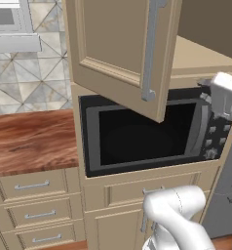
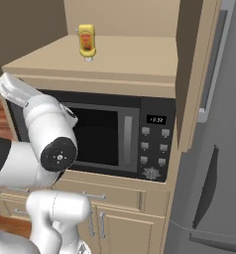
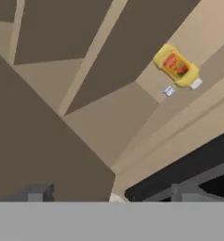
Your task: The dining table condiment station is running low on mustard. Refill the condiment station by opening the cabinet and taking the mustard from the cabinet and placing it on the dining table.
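Note:
The mustard [image 2: 87, 42], a squat yellow bottle with an orange-red label, stands on the shelf of the cabinet [image 2: 110, 62] above the microwave. Both cabinet doors hang open: the left door [image 1: 123, 44] with its silver bar handle [image 1: 150, 53], and the right door [image 2: 197, 74]. In the hand view the mustard [image 3: 176, 66] lies far ahead at the upper right. My gripper [image 3: 109, 193] is open, its two dark fingertips [image 3: 38, 192] wide apart with nothing between them, well short of the bottle. The dining table is out of view.
A black microwave [image 2: 105, 139] sits built in under the shelf, with beige drawers [image 1: 32, 185] and a wood countertop [image 1: 30, 139] to its left. A grey fridge [image 2: 219, 173] stands close on the right. The open left door overhangs the microwave front.

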